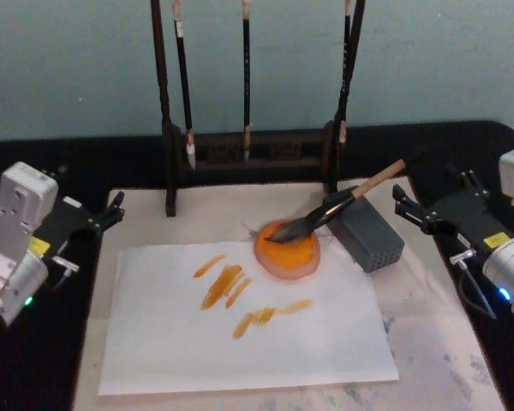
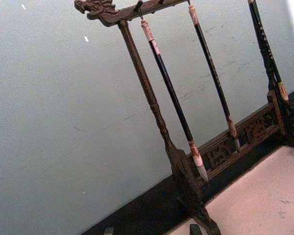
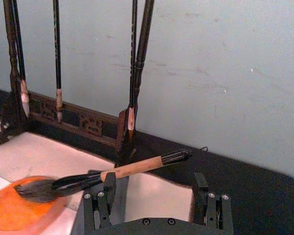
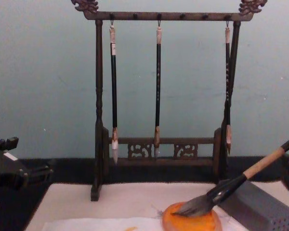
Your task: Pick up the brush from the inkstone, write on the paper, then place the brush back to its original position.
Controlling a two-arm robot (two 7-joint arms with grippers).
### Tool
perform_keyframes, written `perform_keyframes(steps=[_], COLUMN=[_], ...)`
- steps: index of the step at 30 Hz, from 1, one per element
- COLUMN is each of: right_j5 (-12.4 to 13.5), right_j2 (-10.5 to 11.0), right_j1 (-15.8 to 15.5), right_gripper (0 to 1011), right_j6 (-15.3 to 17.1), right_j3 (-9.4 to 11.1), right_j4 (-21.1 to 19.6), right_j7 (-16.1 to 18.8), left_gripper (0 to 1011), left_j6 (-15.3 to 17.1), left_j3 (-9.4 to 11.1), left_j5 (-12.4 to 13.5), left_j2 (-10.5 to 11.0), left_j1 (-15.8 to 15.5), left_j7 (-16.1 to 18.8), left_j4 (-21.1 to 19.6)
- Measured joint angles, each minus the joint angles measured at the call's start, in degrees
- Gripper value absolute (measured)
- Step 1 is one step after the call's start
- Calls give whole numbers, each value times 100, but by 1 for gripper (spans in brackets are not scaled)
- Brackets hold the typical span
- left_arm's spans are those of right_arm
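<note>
While brush [image 1: 336, 205] rests on inkstone [image 1: 288, 255] — paper [image 1: 240, 342] orange-streaked, wall [image 1: 68, 68] teal.

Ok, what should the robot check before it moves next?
1. Thick brush with dark bristles and tan wooden handle: bristles on the small round orange dish, handle propped on the grey perforated block: ok.
2. Right gripper: open, empty, short of the handle: ok.
3. Left gripper: parked at the left, off the paper: ok.
4. White paper sheet: flat, carrying orange strokes: ok.
5. Enough ink on the bristles: cannot tell.
</note>
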Motion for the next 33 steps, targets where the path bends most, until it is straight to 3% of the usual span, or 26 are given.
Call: perform_keyframes(steps=[12, 19, 33], right_j5=[1145, 1660, 2140], right_j2=[-350, -602, -940], right_j1=[-498, -564, -410], right_gripper=[1000, 1000, 1000], right_j6=[653, 709, 611], right_j3=[650, 989, 1390], right_j4=[-251, -84, 243], right_j7=[183, 464, 995], left_gripper=[1001, 1001, 1001], left_j6=[0, 0, 0], left_j3=[0, 0, 0], left_j5=[0, 0, 0], left_j2=[0, 0, 0], left_j1=[0, 0, 0], left_j7=[0, 0, 0], left_j4=[0, 0, 0])
